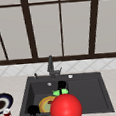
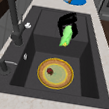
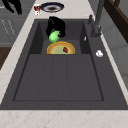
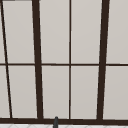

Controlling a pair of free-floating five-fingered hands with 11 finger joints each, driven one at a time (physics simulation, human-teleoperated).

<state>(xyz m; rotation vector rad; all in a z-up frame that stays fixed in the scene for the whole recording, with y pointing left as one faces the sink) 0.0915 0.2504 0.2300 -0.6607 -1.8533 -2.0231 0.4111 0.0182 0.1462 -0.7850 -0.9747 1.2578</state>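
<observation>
Front view: a big red ball (image 1: 65, 107) hides part of the sink (image 1: 97, 90), the left hand (image 1: 33, 110) hanging at its front-left corner, fingers I cannot tell. Left side view: the right hand (image 2: 67, 22) curls round a green fruit or vegetable above the yellow plate (image 2: 55, 73) in the sink, a red bit (image 2: 49, 71) on it. Right side view: a dark bowl (image 3: 52, 7) sits at the worktop's far edge.

A home kitchen: a dark grey single-basin sink (image 1: 102, 90) is set into a pale marbled stone counter (image 3: 62, 117), with a dark curved tap (image 1: 50, 66) at its far side, a white tiled backsplash (image 1: 94, 64) and a tall dark-framed window (image 4: 37, 62) behind.
</observation>
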